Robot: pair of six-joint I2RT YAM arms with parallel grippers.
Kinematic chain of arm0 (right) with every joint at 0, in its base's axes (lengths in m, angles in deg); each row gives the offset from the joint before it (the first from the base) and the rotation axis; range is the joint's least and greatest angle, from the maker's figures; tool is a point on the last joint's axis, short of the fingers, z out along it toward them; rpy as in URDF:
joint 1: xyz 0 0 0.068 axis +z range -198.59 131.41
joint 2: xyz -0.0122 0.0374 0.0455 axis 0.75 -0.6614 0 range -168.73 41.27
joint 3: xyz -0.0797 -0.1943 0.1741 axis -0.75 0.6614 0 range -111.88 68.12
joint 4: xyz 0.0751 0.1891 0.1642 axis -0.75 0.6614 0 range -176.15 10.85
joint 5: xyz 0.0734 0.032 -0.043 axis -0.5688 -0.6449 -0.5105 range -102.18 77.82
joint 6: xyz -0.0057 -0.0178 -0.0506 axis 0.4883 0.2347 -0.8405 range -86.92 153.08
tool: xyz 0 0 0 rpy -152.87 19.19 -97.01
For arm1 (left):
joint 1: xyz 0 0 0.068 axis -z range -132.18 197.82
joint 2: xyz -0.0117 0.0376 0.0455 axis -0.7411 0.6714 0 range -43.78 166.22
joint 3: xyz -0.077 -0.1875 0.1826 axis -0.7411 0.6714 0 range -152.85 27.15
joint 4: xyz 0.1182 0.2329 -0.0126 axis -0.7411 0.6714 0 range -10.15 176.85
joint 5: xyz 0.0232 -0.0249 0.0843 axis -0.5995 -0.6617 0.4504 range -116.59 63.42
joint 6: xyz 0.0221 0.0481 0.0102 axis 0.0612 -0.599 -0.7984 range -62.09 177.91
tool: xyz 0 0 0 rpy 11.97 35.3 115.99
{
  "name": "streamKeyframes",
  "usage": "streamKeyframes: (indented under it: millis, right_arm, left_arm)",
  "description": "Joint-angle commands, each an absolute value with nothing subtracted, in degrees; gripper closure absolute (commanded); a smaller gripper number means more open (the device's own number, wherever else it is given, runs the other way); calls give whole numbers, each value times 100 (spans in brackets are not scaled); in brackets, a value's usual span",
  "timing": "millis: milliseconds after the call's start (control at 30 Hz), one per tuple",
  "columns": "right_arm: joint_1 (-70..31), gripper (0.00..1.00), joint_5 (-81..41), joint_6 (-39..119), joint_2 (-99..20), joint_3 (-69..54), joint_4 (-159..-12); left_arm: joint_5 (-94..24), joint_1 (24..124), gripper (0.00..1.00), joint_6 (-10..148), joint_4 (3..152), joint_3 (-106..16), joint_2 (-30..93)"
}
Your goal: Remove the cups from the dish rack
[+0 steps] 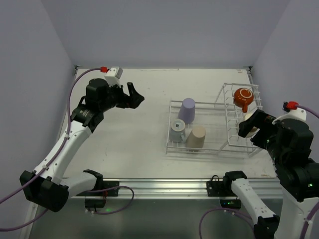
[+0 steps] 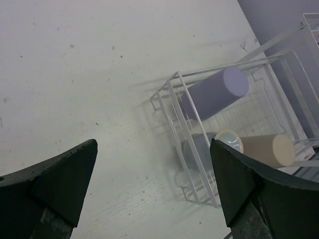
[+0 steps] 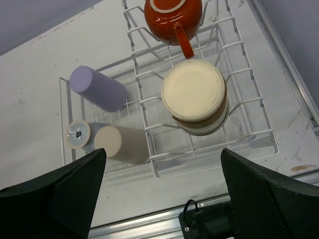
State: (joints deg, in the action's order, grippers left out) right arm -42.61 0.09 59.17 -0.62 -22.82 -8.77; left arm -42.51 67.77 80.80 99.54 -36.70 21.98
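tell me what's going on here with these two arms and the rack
Two robot arms are set to unload cups from the white wire dish rack, and no cup is out yet. The lavender tumbler, blue-grey cup and beige tumbler stand upside down in its low tray; the orange-red mug and a cream cup sit in the taller basket. The left gripper hangs open over bare table left of the rack, the right gripper open above the basket. Neither holds anything.
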Motion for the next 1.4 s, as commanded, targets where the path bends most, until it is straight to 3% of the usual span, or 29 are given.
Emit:
streamKeyframes:
  millis: [0, 433, 800, 1367]
  right_arm:
    - [-4253, 1, 38, 5936, -39, -2162, -758]
    - [-4244, 1, 610, 5690, -1041, -2891, -310]
    - [-4253, 1, 1594, 6138, -1366, -2452, -221]
    - [-4261, 5, 1419, 6296, -1489, -1599, -749]
  left_arm:
    - [-4039, 6795, 0, 7926, 9981, -3631, 2021]
    - [-2738, 6786, 0, 8059, 10920, -4008, 2267]
    - [-3202, 6786, 0, 7751, 10350, -3473, 1626]
    - [-3502, 6786, 0, 7558, 10402, -3499, 1827]
